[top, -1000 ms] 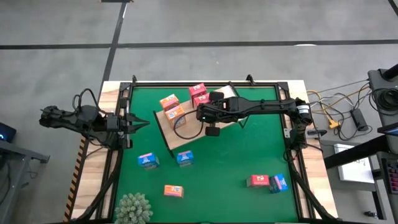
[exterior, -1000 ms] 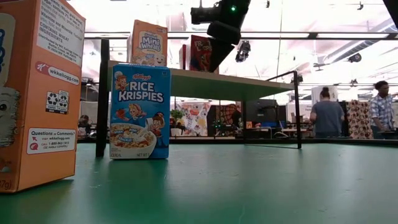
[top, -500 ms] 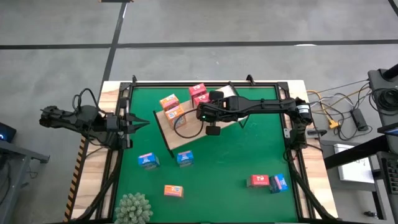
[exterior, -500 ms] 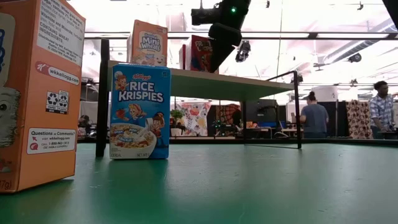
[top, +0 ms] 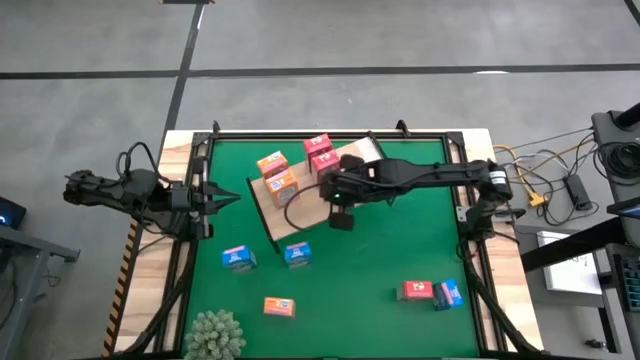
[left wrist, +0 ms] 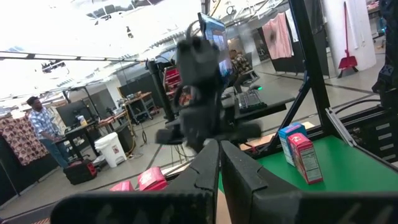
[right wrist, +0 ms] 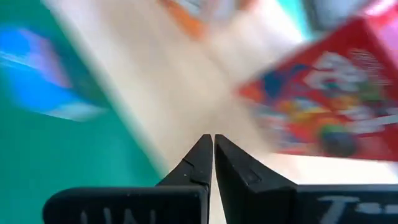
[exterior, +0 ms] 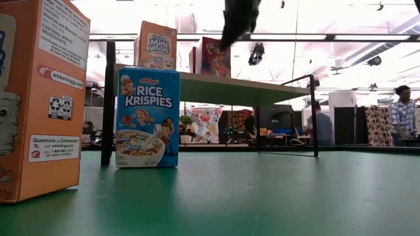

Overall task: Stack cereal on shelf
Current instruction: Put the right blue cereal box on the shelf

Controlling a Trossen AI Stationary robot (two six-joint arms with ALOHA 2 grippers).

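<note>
Both sets of jaws are sitting fully closed with nothing between them. The right gripper (top: 322, 186) is hanging over the middle of the shelf (top: 300, 222), its fingers (right wrist: 205, 163) pressed together above the light-wood board, just beside the nearer pink-red box (top: 324, 162). The left gripper (top: 232, 198) is waiting at the left edge of the worktop (top: 380, 260), pointing inward, its fingers (left wrist: 214, 169) meeting tip to tip.

Four cereal boxes are standing on the shelf: two orange ones (top: 277, 172) toward its left side and two pink-red ones (top: 320, 152) toward its back. The shelf itself is lying at an angle on the back half of the green mat.

Five more boxes are resting off the shelf on the mat: two blue ones (top: 238, 258) (top: 297, 255) in front of the shelf, an orange one (top: 279, 307) nearer the front edge, and a pink-red one (top: 416, 291) touching a blue one (top: 450, 294) at the front right. A fuzzy green plant (top: 215, 335) is standing at the front left corner.
</note>
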